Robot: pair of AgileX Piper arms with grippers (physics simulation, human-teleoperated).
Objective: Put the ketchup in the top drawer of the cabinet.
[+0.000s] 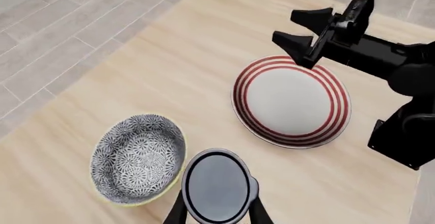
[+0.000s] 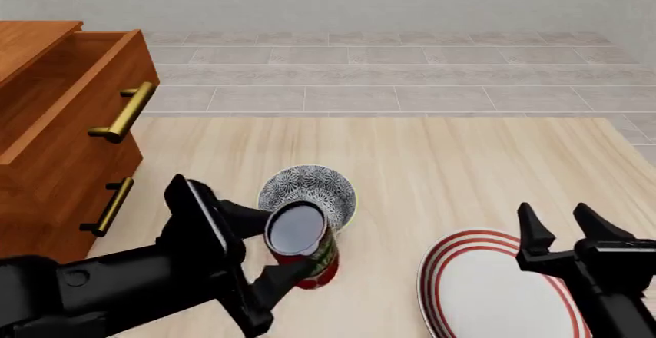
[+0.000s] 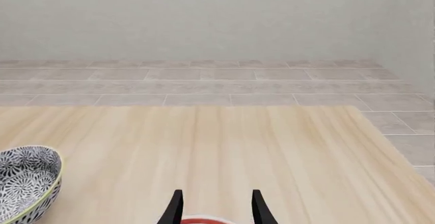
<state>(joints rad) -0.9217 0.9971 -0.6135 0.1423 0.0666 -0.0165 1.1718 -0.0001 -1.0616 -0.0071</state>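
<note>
We are looking at the ketchup [image 2: 306, 247] just left of centre in the lower part of the front view: a small red bottle with a round dark cap facing up at us and white-green marks on its side. It is sitting between the fingers of the left gripper [image 2: 269, 250], which are closing against its sides, one above and one below in that frame. In the left wrist view we are seeing the cap [image 1: 217, 186] at the bottom centre, with a dark finger on either side of it.

Just beyond the bottle in the front view, the grey patterned bowl [image 2: 307, 189] is standing on the light wooden table [image 2: 462, 177]. The red-ringed white plate [image 2: 492, 292] is lying at the lower right, well apart from the bottle. Above its right rim the right gripper [image 2: 561, 230] is hovering with its fingers spread and nothing between them.

At the upper left the cabinet [image 2: 46, 169] is standing with the top drawer [image 2: 77, 84] pulled out, brass handle [image 2: 125, 112] towards the table. The lower drawer's handle [image 2: 109, 207] is showing beneath it. The left arm [image 2: 103, 284] is crossing the lower left corner.
</note>
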